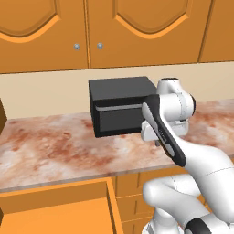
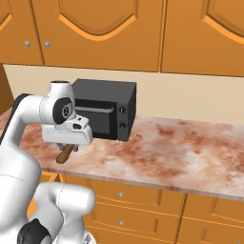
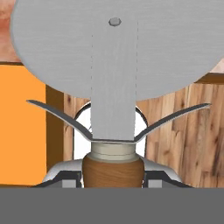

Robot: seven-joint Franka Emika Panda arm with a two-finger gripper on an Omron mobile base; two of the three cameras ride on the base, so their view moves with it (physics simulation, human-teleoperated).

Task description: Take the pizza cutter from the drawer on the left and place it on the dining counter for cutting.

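End effector (image 2: pixel 66 147) grips pizza cutter (image 3: pixel 114 52) above marbled worktop (image 2: pixel 181 147) near microwave (image 2: pixel 107 107).

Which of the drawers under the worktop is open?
The wide drawer at lower left of the left base view: it is pulled out, showing its plain orange inside. The knobbed drawers below the worktop sit flush, closed.

The gripper fingers are showing below the hand's white body, on either side of the handle. The brown handle of the pizza cutter (image 2: pixel 65 153) is poking out below. The frame edge is cropping the drawer (image 1: pixel 59 208) at left and bottom.
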